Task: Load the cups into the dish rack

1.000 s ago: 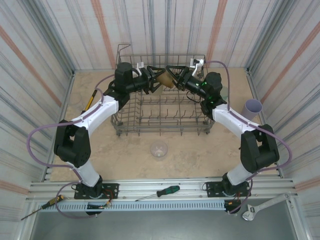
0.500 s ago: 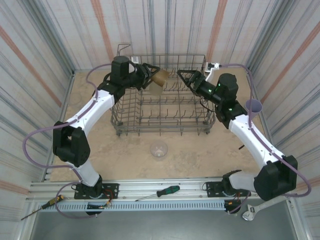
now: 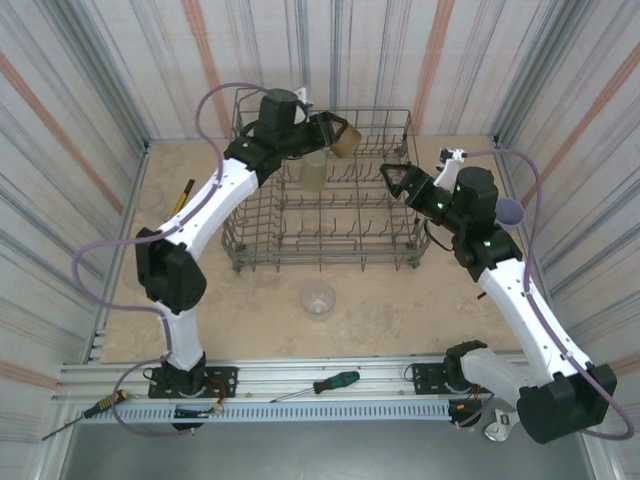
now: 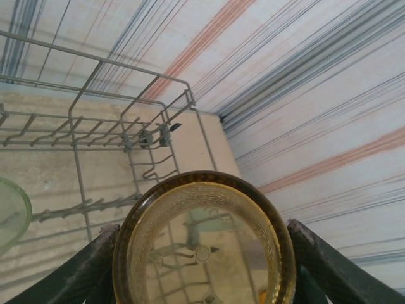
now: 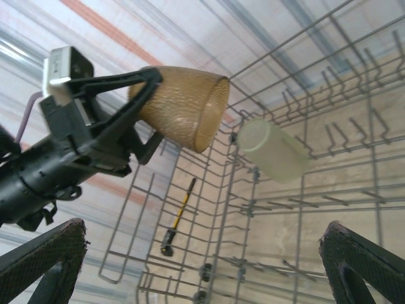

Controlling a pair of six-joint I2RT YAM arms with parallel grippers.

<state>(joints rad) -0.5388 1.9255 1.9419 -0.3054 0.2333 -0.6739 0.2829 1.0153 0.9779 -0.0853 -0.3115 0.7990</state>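
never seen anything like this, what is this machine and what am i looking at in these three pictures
These are two robot arms bolted at the near edge of a table, each ending in a two-finger pincer. The wide picture looks down from above and behind them; the other two come from cameras on the wrists. The job is loading cups into the dish rack, the grey wire basket. The left pincer grips an amber cup above the rack's far side. The right pincer is open and empty. A pale yellow-green cup sits in the rack. A clear cup waits on the table in front, a lavender cup at the right. A green screwdriver lies by the arm bases.
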